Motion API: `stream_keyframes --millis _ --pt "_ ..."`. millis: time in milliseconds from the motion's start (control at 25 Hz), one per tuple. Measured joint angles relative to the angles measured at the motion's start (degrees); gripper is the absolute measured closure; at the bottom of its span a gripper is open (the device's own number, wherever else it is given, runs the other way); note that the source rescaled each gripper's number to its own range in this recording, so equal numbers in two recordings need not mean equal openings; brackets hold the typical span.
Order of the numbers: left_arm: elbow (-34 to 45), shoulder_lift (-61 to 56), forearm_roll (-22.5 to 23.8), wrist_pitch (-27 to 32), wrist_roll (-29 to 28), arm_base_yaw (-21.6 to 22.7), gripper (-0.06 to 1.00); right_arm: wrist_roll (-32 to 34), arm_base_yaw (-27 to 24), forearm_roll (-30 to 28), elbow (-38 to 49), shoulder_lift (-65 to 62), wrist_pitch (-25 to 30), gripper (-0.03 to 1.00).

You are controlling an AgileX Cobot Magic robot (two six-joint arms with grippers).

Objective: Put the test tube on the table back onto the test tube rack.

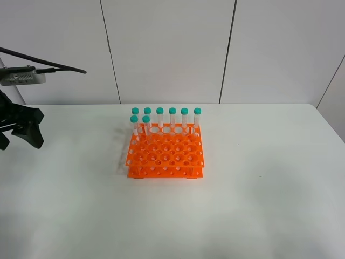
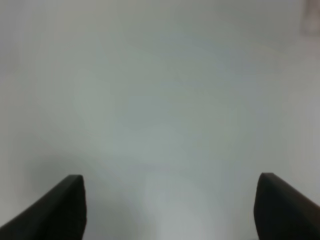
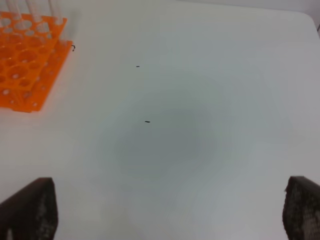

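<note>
While I hang over the white surface (image 1: 259, 216), I count eight test tubes in the orange test tube rack (image 1: 165, 156), each with a teal cap: six stand in a line along the far row, and two stand one row nearer, at the left end. Every tube is upright in its own hole. I see one rack only, two-tiered, with most of its round holes bare. No tube lies on the surface in any view, so the loose test tube of the task cannot be placed from here.

My left hand (image 1: 19, 129) sits at the left edge of the high view, well apart from the rack, and part of it is cut off by that edge. From its wrist camera (image 2: 170, 210) I see two dark fingertips spread wide with only blurred white surface between them; it grips nothing. My right hand (image 3: 170, 212) does not show in the high view. Its wrist camera shows two dark fingertips wide apart at the picture's corners, bare surface between them, nothing held. That view also catches one corner of the rack and the clear lower parts of three tubes, their caps cut off. Two small dark specks (image 3: 147, 121) lie on the surface beside the rack; I cannot tell what they are.
</note>
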Motion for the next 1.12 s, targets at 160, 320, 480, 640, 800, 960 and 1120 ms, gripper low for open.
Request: stream_keyframes --millis 160,320,480,640,800,960,1120 --pt "4.39 -7.2 0.21 2.86 0.0 -0.01 0.03 0.0 0.0 0.0 0.0 0.0 0.0 -0.03" --pt "11.48 -18.11 0.38 3.84 0.0 -0.01 0.03 0.0 0.0 0.0 0.0 0.0 0.0 -0.03" --pt "19.25 -30.91 0.38 3.69 -0.06 -0.01 0.03 0.0 0.0 0.0 0.0 0.0 0.0 -0.03" --pt "27.47 -44.24 0.45 3.0 -0.97 -0.01 0.03 0.0 0.0 0.0 0.0 0.0 0.0 -0.03" --pt "33.22 -56.45 0.56 0.33 -1.14 -0.01 0.03 0.0 0.0 0.0 0.0 0.0 0.0 -0.03" --pt "35.1 -65.19 0.56 -0.3 -1.91 -0.01 0.03 0.0 0.0 0.0 0.0 0.0 0.0 -0.03" --pt "35.09 -71.18 0.56 -0.24 -2.14 -0.01 0.05 0.0 0.0 0.0 0.0 0.0 0.0 -0.03"
